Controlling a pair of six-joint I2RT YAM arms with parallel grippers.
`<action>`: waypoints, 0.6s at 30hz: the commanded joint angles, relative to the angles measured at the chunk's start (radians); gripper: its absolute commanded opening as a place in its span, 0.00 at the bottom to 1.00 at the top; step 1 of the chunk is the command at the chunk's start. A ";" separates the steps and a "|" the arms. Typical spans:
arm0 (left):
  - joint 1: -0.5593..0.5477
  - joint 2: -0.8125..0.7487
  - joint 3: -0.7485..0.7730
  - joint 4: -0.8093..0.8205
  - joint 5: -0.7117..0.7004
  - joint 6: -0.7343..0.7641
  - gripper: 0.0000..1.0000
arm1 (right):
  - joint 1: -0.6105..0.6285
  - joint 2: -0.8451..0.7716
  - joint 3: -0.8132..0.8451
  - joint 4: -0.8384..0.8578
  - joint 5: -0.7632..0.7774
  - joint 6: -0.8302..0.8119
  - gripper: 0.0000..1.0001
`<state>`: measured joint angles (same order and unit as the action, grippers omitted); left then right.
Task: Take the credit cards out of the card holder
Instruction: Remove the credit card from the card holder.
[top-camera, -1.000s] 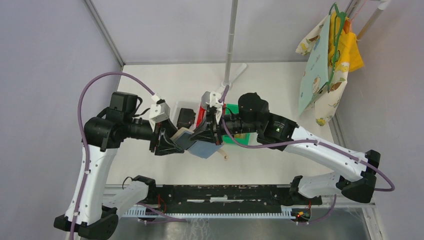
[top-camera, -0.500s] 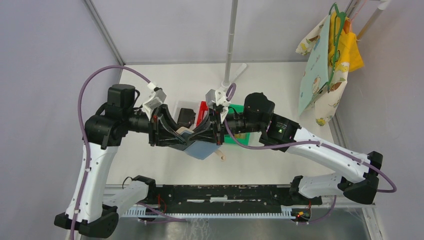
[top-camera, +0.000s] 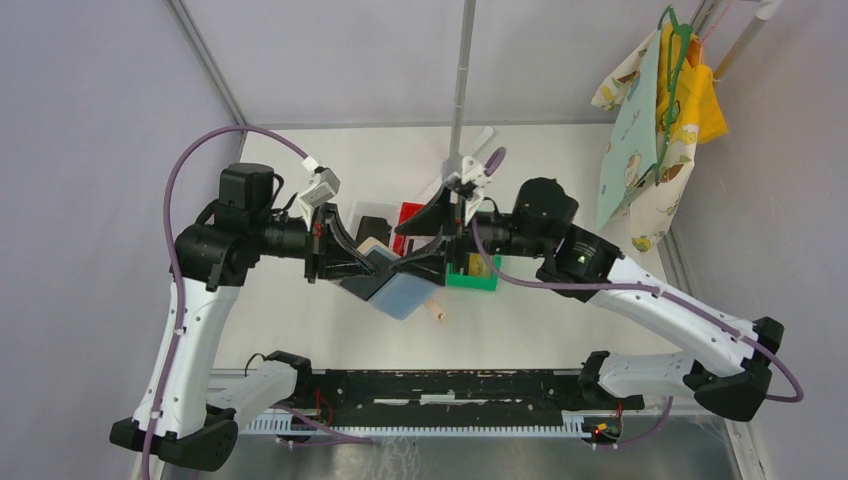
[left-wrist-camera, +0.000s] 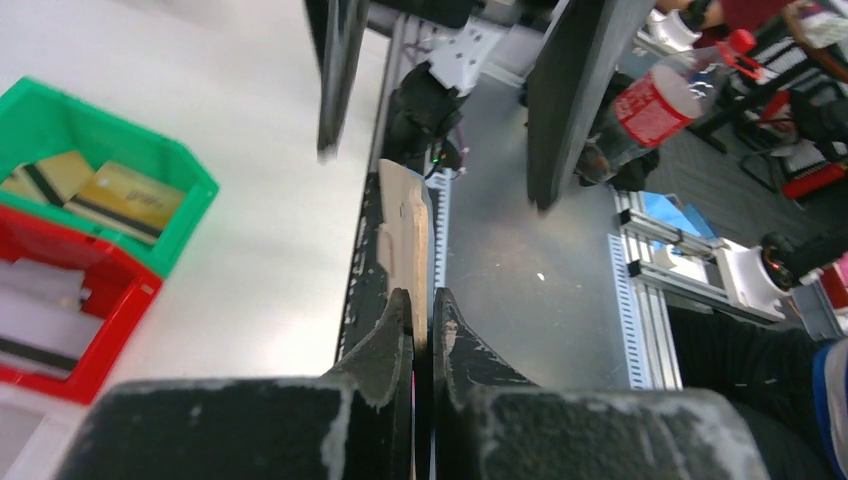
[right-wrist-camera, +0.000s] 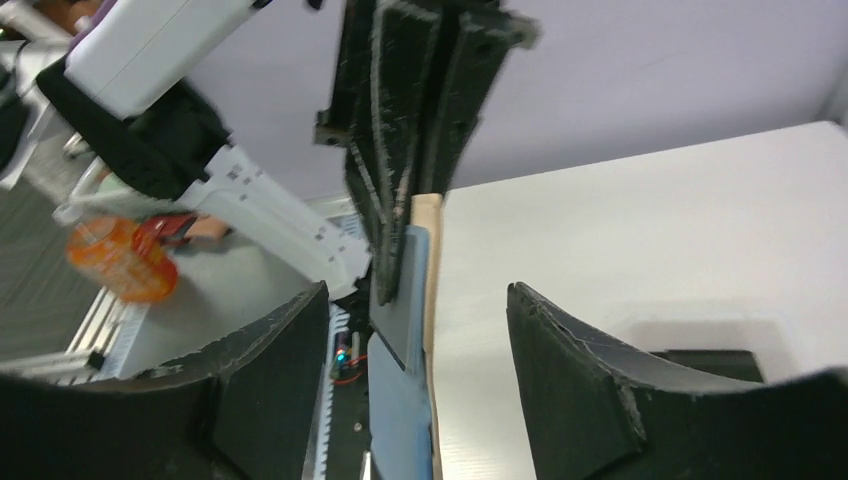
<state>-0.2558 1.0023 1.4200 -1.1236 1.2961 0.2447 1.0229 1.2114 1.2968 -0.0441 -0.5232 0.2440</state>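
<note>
The card holder (top-camera: 405, 292), tan outside and light blue inside, hangs above the table between the two arms. My left gripper (top-camera: 372, 264) is shut on its upper edge. In the left wrist view the tan edge (left-wrist-camera: 405, 225) runs out from between the closed fingers of my left gripper (left-wrist-camera: 420, 296). My right gripper (top-camera: 412, 248) is open, its jaws standing wide on either side of the card holder (right-wrist-camera: 412, 400) without touching it. Gold credit cards (left-wrist-camera: 125, 198) lie in the green bin, silvery-white ones (left-wrist-camera: 40, 318) in the red bin. I cannot tell whether any card is inside the holder.
The red bin (top-camera: 407, 213) and green bin (top-camera: 478, 283) stand side by side behind the grippers, with a black boxy object (top-camera: 372, 232) to their left. A pole (top-camera: 462, 90) rises at the back. Cloth on a hanger (top-camera: 655, 110) hangs at the far right.
My right gripper has opened and let go of the card holder. My left gripper has closed on the holder's edge.
</note>
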 joint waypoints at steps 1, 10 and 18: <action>0.002 -0.001 0.009 0.079 -0.145 -0.107 0.02 | -0.091 -0.122 -0.055 0.138 0.136 0.182 0.71; 0.008 -0.012 -0.017 0.224 -0.218 -0.310 0.02 | -0.095 -0.171 -0.390 0.601 0.039 0.572 0.72; 0.014 -0.004 0.001 0.221 -0.195 -0.352 0.02 | -0.055 -0.067 -0.447 0.779 0.023 0.657 0.67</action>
<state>-0.2481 1.0031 1.3972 -0.9424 1.0760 -0.0471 0.9546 1.1351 0.8383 0.5297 -0.4736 0.8185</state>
